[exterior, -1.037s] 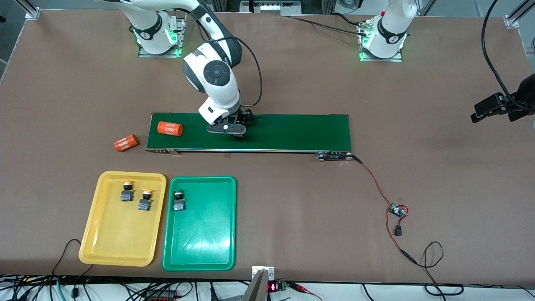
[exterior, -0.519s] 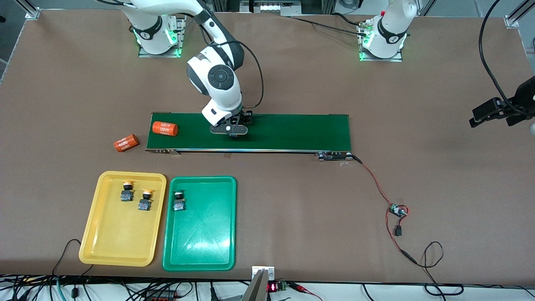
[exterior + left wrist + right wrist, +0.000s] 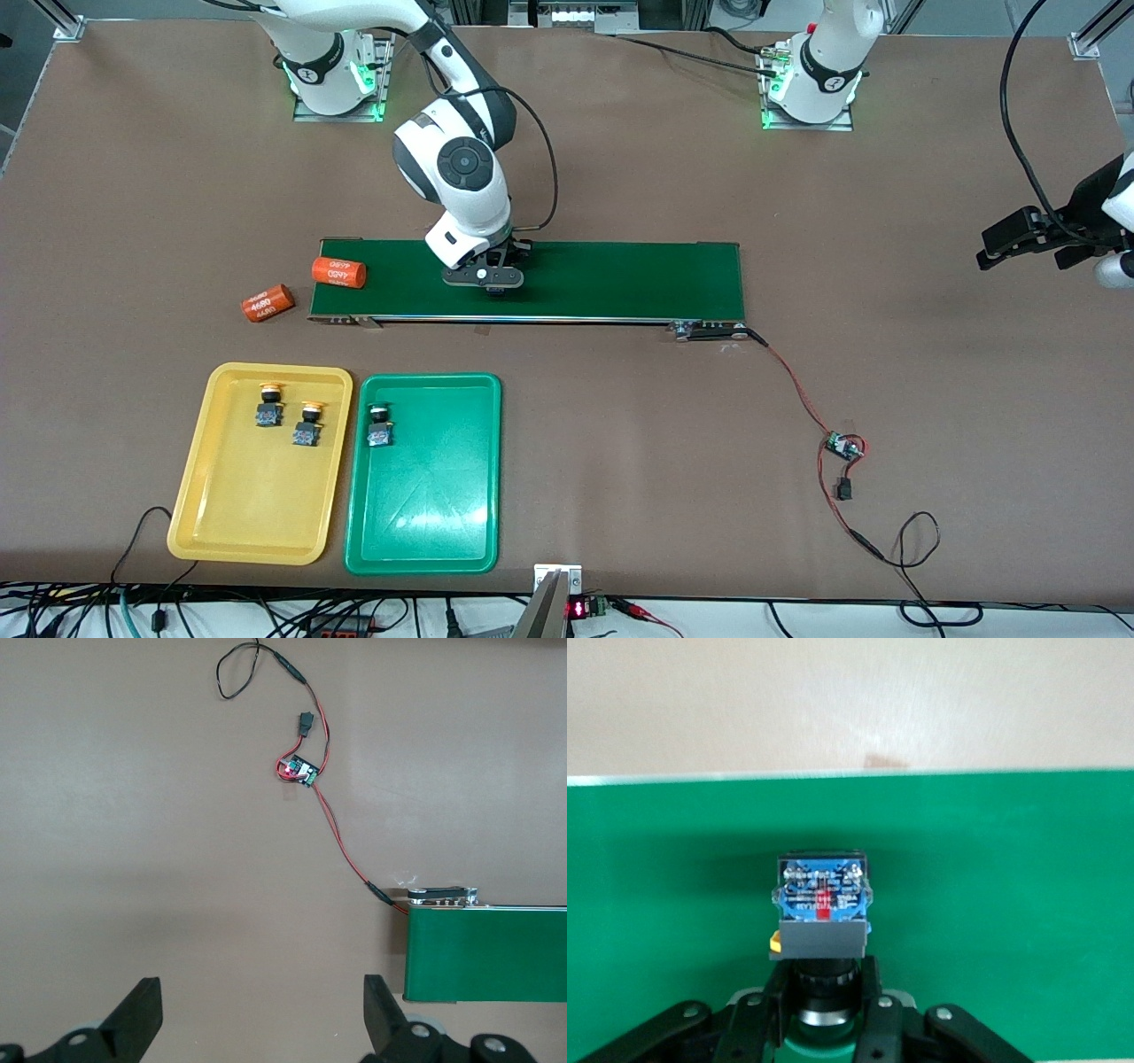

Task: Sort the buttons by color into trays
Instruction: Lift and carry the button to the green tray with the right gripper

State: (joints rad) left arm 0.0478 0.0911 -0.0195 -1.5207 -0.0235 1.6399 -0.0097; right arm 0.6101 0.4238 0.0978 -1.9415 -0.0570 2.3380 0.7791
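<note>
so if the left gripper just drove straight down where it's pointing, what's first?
Probably bare brown tabletop. The open left gripper hangs over it toward the left arm's end, and the long dark green conveyor belt's end sits just beside one finger; depth is unclear.

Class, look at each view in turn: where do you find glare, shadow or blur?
Front view: bright glare on the green tray, green glow at both arm bases. Left wrist view: even light, a soft shadow on the table above the open left hand. Right wrist view: the button in the shut right hand is sharp; a faint shadow lies on the belt around it.
</note>
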